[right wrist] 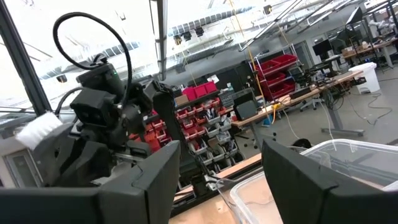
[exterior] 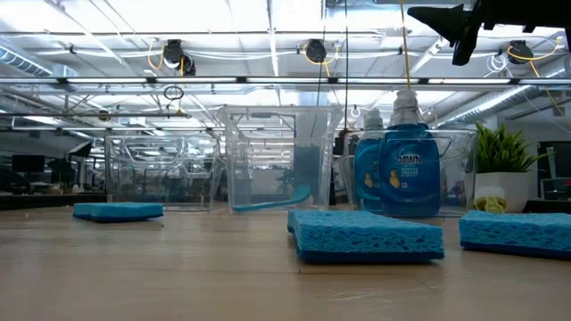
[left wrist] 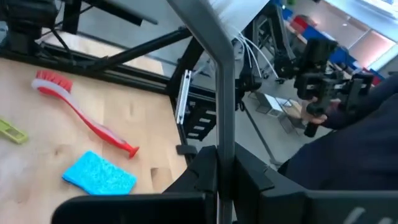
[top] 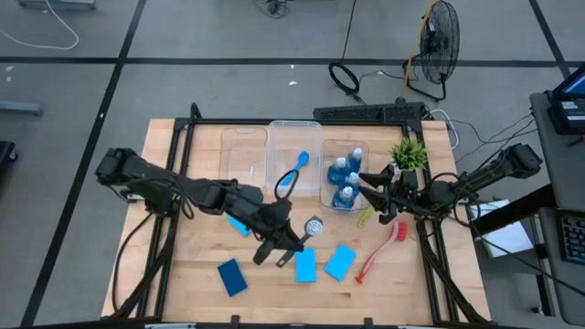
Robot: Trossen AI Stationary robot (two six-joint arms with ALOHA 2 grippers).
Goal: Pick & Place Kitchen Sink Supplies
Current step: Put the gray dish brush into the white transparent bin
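Observation:
My left gripper (top: 294, 239) hangs over the table's middle, shut on the grey brush (top: 313, 225); the brush's white bristle head (right wrist: 37, 134) shows in the right wrist view. My right gripper (top: 366, 189) stands open above the bin with the blue bottles (top: 345, 178), touching nothing. A blue brush (top: 292, 174) leans inside the middle bin. The red brush (top: 379, 251) and the yellow-green brush (top: 366, 216) lie flat on the table at the right. Three blue sponges (top: 232, 277), (top: 305, 265), (top: 340, 262) lie near the front; another sponge (top: 239, 224) shows partly under the left arm. My left gripper pinches the grey brush's handle (left wrist: 225, 124) between its two fingers, which lie across it. The handle runs up out of the fingers and past the wrist camera. The brush is lifted clear of the table, its head (top: 313, 225) just beyond the fingertips in the high view.
Three clear bins (top: 245, 151), (top: 294, 137), (top: 331, 155) stand in a row at the back. A small potted plant (top: 409, 153) stands to their right. A black frame runs along the table's edges. Bare wood lies at the front left.

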